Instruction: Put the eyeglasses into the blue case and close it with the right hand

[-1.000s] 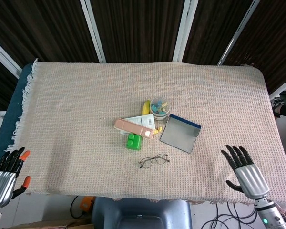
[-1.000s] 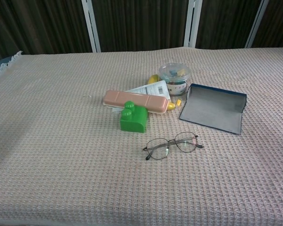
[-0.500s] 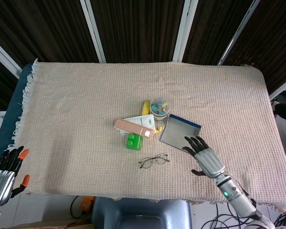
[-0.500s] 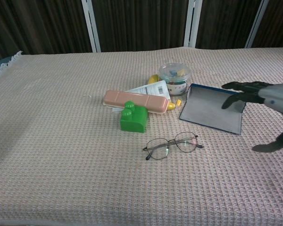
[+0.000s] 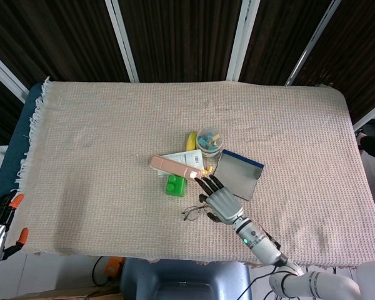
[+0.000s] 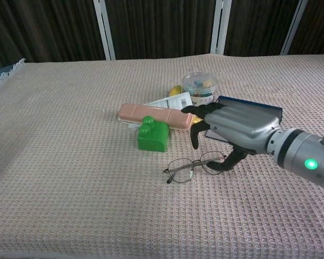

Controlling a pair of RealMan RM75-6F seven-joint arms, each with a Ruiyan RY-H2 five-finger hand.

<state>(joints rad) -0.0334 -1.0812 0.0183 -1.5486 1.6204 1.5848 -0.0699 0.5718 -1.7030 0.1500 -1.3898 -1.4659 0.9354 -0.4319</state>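
Chest view: thin dark wire-rimmed eyeglasses lie folded, lenses clear.

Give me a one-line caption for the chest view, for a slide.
Right robot hand, fingers spread, reaches over the eyeglasses lying beside the open blue case on the woven cloth.

A rough woven cloth carries thin wire-framed eyeglasses, a glossy plastic block and a matt grey-lined case.
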